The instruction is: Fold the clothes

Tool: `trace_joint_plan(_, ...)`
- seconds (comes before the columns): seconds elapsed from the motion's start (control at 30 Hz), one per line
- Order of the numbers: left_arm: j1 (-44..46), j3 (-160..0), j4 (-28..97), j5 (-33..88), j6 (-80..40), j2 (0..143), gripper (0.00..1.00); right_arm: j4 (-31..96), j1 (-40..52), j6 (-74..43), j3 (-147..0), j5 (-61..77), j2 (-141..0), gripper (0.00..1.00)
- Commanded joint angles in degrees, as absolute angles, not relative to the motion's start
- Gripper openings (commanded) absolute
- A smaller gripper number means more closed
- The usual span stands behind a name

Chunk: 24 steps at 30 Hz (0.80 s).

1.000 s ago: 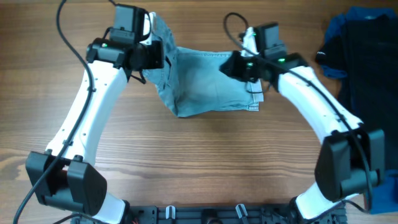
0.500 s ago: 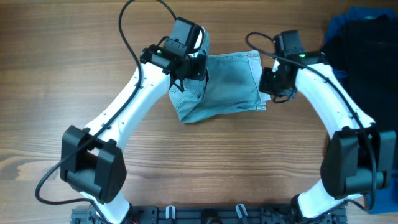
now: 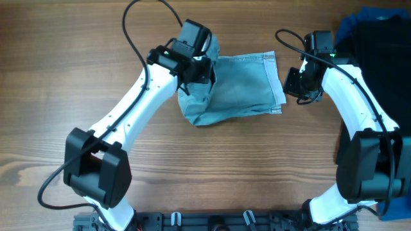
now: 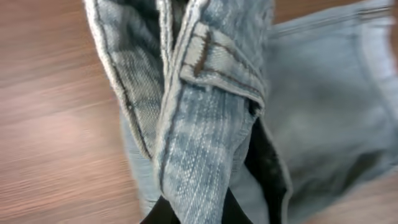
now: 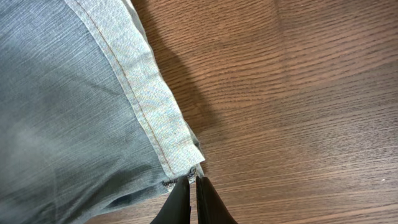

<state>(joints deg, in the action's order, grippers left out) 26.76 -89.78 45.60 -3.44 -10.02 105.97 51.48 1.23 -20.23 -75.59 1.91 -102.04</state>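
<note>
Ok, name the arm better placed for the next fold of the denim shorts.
Left, probably. The left gripper is shut on the denim shorts at the bunched waistband; the right gripper is shut at the hem corner, with no clear hold.

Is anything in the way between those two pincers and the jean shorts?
Nothing visible. The left pincer grips the denim shorts by the waistband; the right pincer, shut, sits right at a hem corner.
</note>
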Motion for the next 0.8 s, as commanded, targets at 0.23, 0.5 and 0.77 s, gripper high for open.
trace_joint_plan(0.23, 6.39, -90.89, 46.3, -28.05, 15.4, 103.15, 0.04, 51.2, 1.1, -19.53, -75.68, 4.16, -101.78, 0.05)
trace_joint_plan(0.5, -0.03, -90.89, 38.7, -37.6, 25.8, 102.72, 0.04, 50.06, 1.15, -19.55, -75.68, 5.17, -101.78, 0.06)
trace_joint_plan(0.77, 9.74, -90.89, 38.0, -37.01, 26.59, 97.38, 0.04, 50.02, 1.15, -19.57, -75.68, 6.07, -101.78, 0.06)
